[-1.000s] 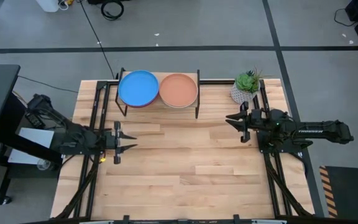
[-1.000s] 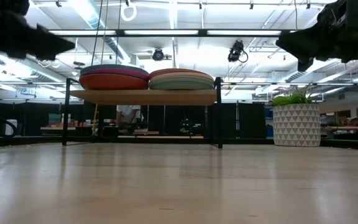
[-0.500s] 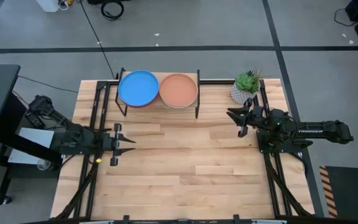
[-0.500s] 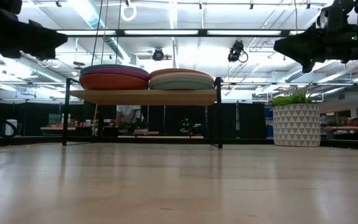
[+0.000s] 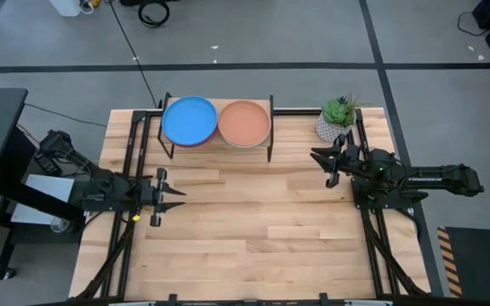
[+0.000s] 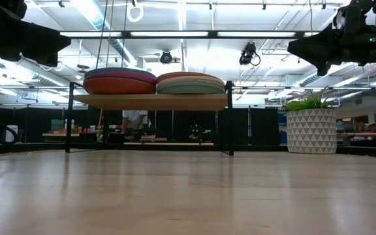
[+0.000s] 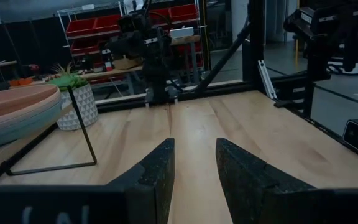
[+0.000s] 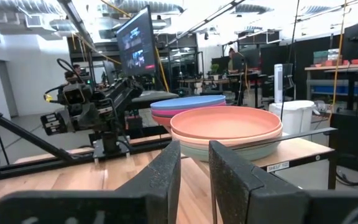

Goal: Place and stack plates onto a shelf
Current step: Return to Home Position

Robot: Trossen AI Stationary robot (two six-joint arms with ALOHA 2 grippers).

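The shelf [image 6: 152, 101] stands at the table's far edge on thin black legs. Two stacks of plates rest on its plank. The left stack is topped by a bright blue plate [image 5: 190, 120] and the right stack by a terracotta plate [image 5: 244, 123]; the plates beneath show only as coloured rims [image 6: 119, 83]. My left gripper [image 5: 179, 193] hovers above the table's left side, open by a narrow gap and empty. My right gripper [image 5: 315, 156] hovers at the right side, level with the shelf top [image 8: 291, 152], also narrowly open and empty.
A potted plant in a white patterned pot [image 5: 337, 119] stands at the far right corner, close behind my right gripper. Black frame rails [image 5: 130, 144] run along the table's left and right sides. The wooden table's middle and near part [image 5: 253, 229] is bare.
My left gripper has drawn back a little toward the table's left edge. My right gripper has shifted slightly toward the far edge. Both have kept still for the last half second. The plates and the shelf have not moved.
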